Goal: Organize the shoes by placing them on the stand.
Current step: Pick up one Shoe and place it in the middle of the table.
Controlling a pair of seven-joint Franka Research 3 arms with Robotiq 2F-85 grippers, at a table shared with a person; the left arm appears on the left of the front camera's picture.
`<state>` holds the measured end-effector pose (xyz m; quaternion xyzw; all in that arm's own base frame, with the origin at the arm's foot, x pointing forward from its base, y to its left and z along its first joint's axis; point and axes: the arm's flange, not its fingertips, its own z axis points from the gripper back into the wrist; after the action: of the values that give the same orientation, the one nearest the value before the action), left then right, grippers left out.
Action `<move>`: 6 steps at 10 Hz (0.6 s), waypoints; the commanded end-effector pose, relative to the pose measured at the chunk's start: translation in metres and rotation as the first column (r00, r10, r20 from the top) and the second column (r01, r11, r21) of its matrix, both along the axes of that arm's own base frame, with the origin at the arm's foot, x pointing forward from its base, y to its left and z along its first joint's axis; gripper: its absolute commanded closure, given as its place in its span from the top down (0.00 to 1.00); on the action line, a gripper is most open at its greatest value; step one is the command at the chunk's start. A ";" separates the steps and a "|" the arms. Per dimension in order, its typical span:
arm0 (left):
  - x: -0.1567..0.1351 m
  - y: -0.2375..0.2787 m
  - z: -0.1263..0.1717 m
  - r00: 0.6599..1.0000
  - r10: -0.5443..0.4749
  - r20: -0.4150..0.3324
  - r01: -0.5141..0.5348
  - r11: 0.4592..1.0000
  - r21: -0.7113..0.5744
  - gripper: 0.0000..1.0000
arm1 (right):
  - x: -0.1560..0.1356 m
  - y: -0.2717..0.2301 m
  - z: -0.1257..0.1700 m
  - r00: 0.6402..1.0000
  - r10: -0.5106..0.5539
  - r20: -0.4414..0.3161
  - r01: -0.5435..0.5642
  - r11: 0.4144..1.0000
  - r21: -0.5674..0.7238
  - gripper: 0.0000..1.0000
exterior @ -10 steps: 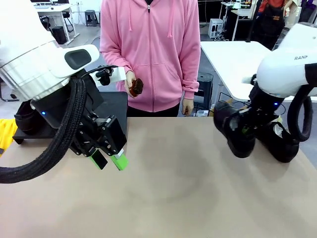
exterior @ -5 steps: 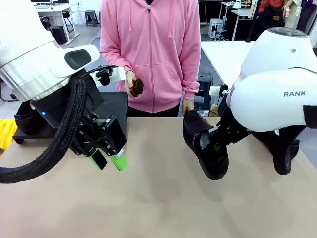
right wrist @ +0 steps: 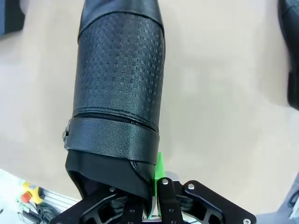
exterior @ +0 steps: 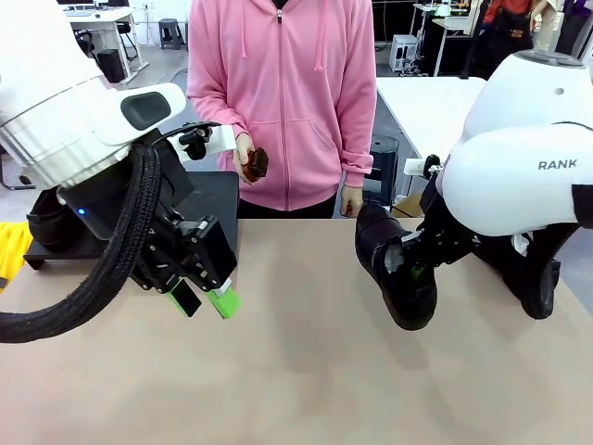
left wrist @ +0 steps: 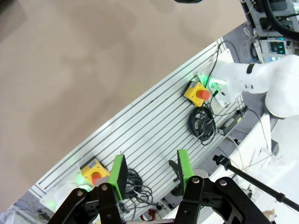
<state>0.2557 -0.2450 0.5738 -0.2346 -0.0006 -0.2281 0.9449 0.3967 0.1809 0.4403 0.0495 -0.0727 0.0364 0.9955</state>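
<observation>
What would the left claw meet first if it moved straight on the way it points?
Probably the ribbed metal panel just past the table edge; nothing lies between it and the open left claw. Depth is unclear.

Three black shoes show from the front: one shoe [exterior: 398, 278] gripped in the right pincer [exterior: 412, 269], a second shoe [exterior: 540, 287] behind that arm, and a third shoe [exterior: 46, 227] at far left. There are two pincers, and the left pincer [exterior: 206, 301] gapes empty. One person [exterior: 283, 93] stands opposite. Two yellow button boxes show: one box [left wrist: 198, 92] and another box [left wrist: 92, 171].
</observation>
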 end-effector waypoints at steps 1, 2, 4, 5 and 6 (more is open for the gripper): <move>-0.002 0.000 0.002 1.000 0.000 -0.009 0.000 1.000 -0.016 0.57 | -0.031 0.018 0.006 0.998 -0.059 0.033 0.056 0.996 0.074 0.00; -0.002 0.000 0.002 1.000 0.000 -0.009 0.000 1.000 -0.016 0.57 | -0.052 0.030 0.009 0.997 -0.058 0.048 0.053 0.992 0.112 0.00; -0.002 0.000 0.002 1.000 0.000 -0.009 0.000 1.000 -0.016 0.57 | -0.074 0.059 -0.002 0.992 -0.104 0.066 0.096 0.988 0.122 0.00; -0.002 0.000 0.002 1.000 0.000 -0.009 0.000 1.000 -0.016 0.57 | -0.069 0.072 -0.018 0.992 -0.122 0.031 0.117 0.986 0.122 0.00; -0.002 0.000 0.002 1.000 0.000 -0.009 0.000 1.000 -0.016 0.57 | -0.062 0.087 -0.034 0.993 -0.122 0.009 0.120 0.984 0.134 0.00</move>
<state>0.2557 -0.2450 0.5738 -0.2346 -0.0006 -0.2281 0.9449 0.3182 0.2534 0.4235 0.0967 -0.0859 -0.0091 0.9916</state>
